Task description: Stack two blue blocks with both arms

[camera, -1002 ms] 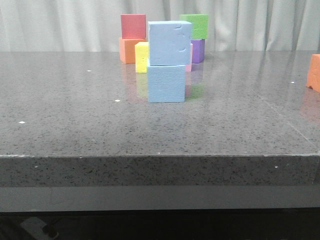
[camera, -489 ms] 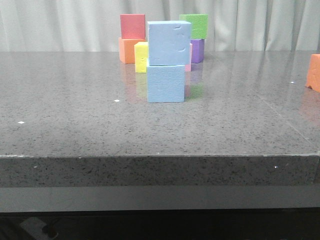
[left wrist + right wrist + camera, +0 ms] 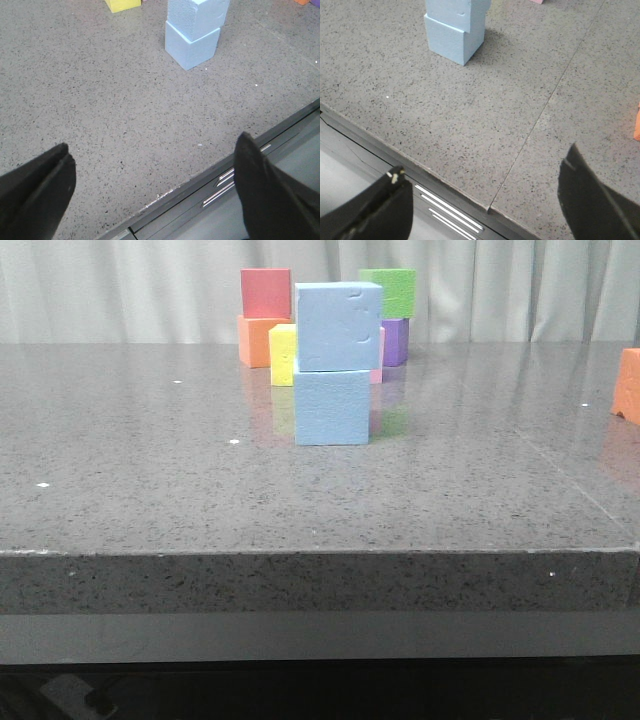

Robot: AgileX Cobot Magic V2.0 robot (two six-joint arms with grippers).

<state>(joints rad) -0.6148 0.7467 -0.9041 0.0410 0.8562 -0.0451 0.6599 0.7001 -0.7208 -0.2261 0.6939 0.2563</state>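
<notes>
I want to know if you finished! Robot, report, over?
Left gripper open, empty. Right gripper open, empty. Dented pale blue foam cube sits on smoother pale blue foam cube. Nothing blocking.

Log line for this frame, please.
stage: stack done | top blue block on bottom blue block, slightly offset | left gripper: open, empty, clear | right gripper: open, empty, clear

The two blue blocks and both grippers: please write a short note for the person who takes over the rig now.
Left gripper: open, empty, near the table's front edge.
Right gripper: open, empty, also at the front edge.
Dented blue block sits on the lower blue block, overhanging slightly toward the right in the front view, mid-table.
Done: the stack stands free of both grippers.
Left: nothing apparent; perhaps check the stack's alignment.
</notes>
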